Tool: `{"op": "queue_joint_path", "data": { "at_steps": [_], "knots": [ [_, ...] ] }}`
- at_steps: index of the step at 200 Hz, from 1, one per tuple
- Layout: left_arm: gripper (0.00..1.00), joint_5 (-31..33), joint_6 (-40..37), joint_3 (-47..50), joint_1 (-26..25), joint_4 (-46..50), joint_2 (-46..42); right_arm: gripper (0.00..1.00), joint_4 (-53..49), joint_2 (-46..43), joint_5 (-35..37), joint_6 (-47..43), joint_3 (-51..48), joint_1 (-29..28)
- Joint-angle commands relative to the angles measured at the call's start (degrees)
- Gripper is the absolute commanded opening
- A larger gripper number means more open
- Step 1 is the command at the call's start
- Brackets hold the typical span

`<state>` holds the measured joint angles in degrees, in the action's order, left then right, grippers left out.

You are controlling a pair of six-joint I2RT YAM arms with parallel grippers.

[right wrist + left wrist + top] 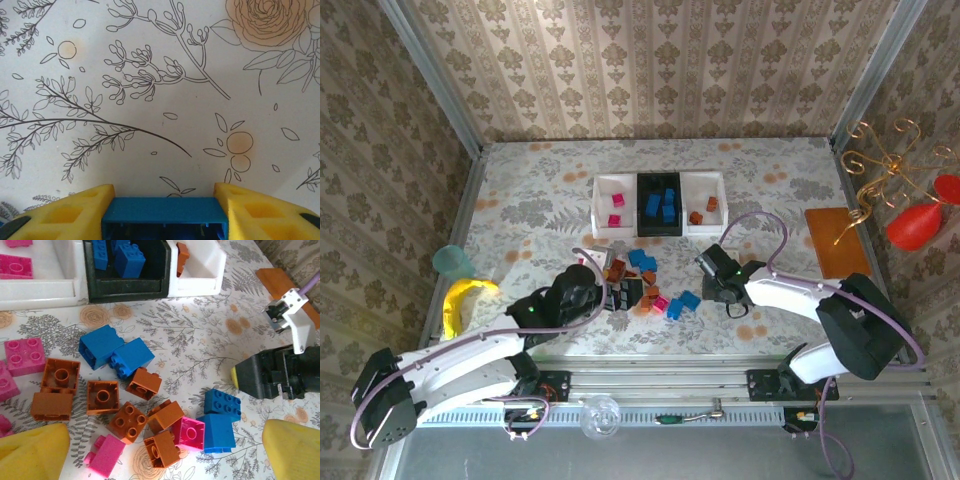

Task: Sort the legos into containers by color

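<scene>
A blue lego (165, 212) is sitting pinched between the yellow fingers (70, 212) of the right claw (164, 199), with the flowered tabletop (160, 75) lying beyond it. The left claw (162, 450) is hanging wide open over the loose legos (102, 397) — orange, blue and pink, scattered just in front of the trays (658, 233). Pink ones are lying in the left white tray, blue in the black middle one, orange in the right white one.
</scene>
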<state>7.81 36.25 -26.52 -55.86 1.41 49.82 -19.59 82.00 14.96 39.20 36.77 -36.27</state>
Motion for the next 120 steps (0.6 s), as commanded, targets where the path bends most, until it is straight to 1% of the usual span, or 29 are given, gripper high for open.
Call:
{"op": "queue_joint_path", "data": {
  "at_steps": [1, 23, 44, 77, 120],
  "knots": [
    [1.00, 2.48, -0.56, 0.51, -0.14, 2.53, -1.98, 0.47, -0.18, -4.02, -1.90, -1.90, 3.28, -0.47],
    [1.00, 3.98, -0.48, 0.77, 0.01, 4.89, -3.92, 0.44, -0.03, -5.72, -2.98, -5.46, 9.22, -0.22],
    [1.00, 4.85, -0.65, 0.77, -0.16, 7.27, -5.41, 0.44, 1.14, -2.68, -3.94, -8.53, 17.25, 0.15],
    [1.00, 5.86, 0.63, 1.01, -0.68, 10.24, -6.19, 0.44, 3.44, 11.08, -3.89, -11.59, 31.33, 0.86],
    [1.00, 5.91, 1.46, 0.87, -1.88, 12.50, -7.27, 0.44, 1.80, 27.93, -4.32, -9.40, 49.32, 3.65]
  ]
}}
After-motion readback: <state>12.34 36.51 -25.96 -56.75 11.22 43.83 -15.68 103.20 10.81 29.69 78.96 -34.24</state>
